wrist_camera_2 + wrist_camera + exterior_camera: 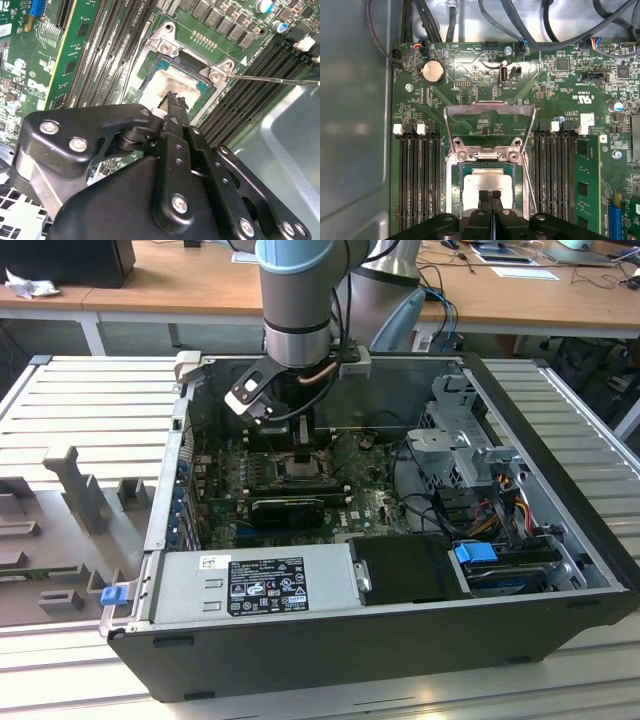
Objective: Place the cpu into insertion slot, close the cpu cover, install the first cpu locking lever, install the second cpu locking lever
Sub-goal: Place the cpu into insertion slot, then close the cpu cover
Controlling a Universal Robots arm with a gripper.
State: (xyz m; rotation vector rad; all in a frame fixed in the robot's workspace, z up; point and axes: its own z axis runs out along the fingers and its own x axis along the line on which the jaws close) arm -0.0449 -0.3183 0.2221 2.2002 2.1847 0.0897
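In both wrist views the cpu [487,179] [172,84] lies flat in the insertion slot [455,186] [150,82], pale silver top up. The cpu cover [490,109] stands swung open behind the slot, its square window showing green board through it. A thin metal locking lever [530,172] [272,79] sticks out beside the slot, unlatched. My gripper [490,194] [173,100] is shut with nothing between its fingers. Its tips sit just over the cpu's near edge. In the exterior view the gripper [303,443] reaches down into the case above the slot [300,473].
Memory slots [420,175] flank the socket on both sides. A long black card [290,505] lies across the board near the socket. A power supply [250,585], drive cage [455,435] and loose cables [495,505] crowd the open case.
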